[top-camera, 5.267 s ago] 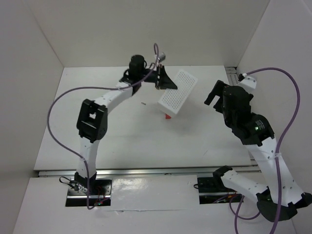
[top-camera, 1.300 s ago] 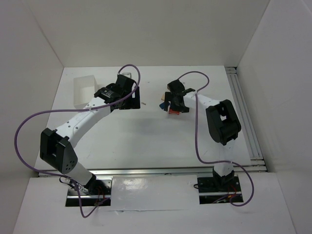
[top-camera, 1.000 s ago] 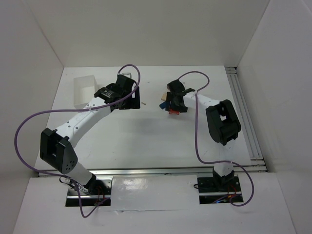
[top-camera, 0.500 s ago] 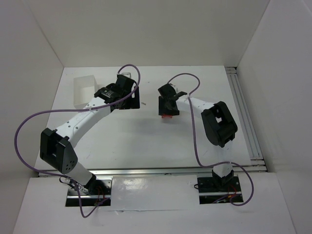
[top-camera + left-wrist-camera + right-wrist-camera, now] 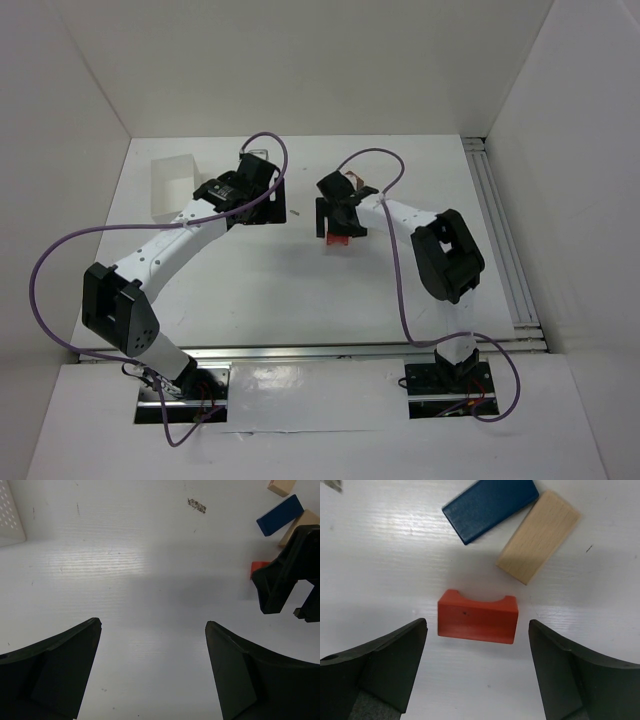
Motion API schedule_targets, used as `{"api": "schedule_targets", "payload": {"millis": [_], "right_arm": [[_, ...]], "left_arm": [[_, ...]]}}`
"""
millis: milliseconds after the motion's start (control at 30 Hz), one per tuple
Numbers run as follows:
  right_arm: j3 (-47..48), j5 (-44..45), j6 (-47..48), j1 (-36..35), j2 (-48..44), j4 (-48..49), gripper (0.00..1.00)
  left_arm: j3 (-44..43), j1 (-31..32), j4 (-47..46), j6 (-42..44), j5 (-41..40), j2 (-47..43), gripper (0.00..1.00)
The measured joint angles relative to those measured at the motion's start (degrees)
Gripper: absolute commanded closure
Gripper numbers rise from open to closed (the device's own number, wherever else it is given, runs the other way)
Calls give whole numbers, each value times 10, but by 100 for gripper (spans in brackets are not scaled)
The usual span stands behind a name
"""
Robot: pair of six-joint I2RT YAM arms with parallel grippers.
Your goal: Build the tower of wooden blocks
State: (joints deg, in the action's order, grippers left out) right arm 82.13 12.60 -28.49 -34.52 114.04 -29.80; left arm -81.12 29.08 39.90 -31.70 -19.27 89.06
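Orange-red, with a shallow arch cut into one long side, the red block point(image 5: 477, 617) lies flat on the tabletop point(image 5: 300, 290). It sits about halfway between the near and far edges, about midway between the left and right edges. The right gripper point(image 5: 477, 626) hangs over it with its fingers spread wide, one past each short end of the block. Neither finger touches it, and nothing is grasped.

Near it, on the arch side, the blue block point(image 5: 490, 509) and the pale wood block point(image 5: 538, 536) lie flat next to each other. Their corners are so close that I cannot tell whether they touch. No block rests on another, so the tower is not yet begun. The left gripper point(image 5: 152, 626) hovers to the left over bare surface, its fingers likewise released and empty. The plastic tub point(image 5: 172, 187) stands near the far-left corner.

The risk, as I judge it, lies in the closing. If the fingers meet the block unevenly, one will shove it first, and it may twist or slide out. Coming down off-centre toward the arch side could knock the pale wood block. A grip high on so small a piece may also let it tip when lifted.
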Motion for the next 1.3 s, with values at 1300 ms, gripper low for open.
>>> {"api": "schedule_targets", "payload": {"millis": [1300], "right_arm": [[92, -73, -3, 119, 83, -11, 46]], "left_arm": [[-2, -82, 5, 19, 85, -31, 4]]}}
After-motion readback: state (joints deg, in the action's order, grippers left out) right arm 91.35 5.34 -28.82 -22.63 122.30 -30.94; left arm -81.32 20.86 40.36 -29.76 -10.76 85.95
